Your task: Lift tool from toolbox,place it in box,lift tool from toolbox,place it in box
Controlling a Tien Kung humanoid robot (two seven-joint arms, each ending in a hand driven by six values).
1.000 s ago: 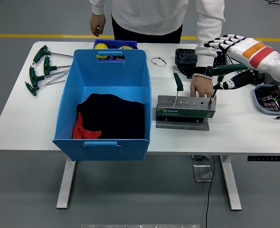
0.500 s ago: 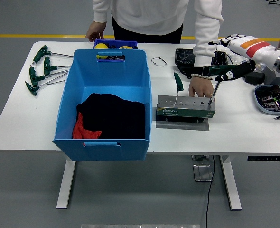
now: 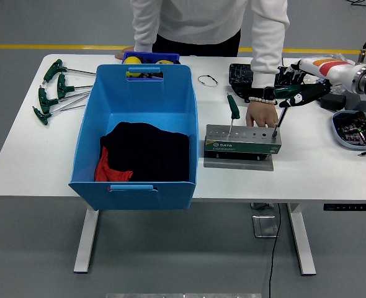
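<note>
We see bright, even overhead light, soft shadows under the white table (image 3: 139, 180), no glare, and sharp focus left to right.

The toolbox (image 3: 242, 144) is a low grey metal block with a green label band on its front, sitting on the white counter (image 3: 307, 174) just right of the box (image 3: 136, 133). Two green-handled tools sit in its top holes: one (image 3: 232, 112) near the left end, another (image 3: 281, 108) at the right end, held slanted in the robot's right hand. The box is a large blue plastic bin holding black and red cloth (image 3: 142, 155).
</note>
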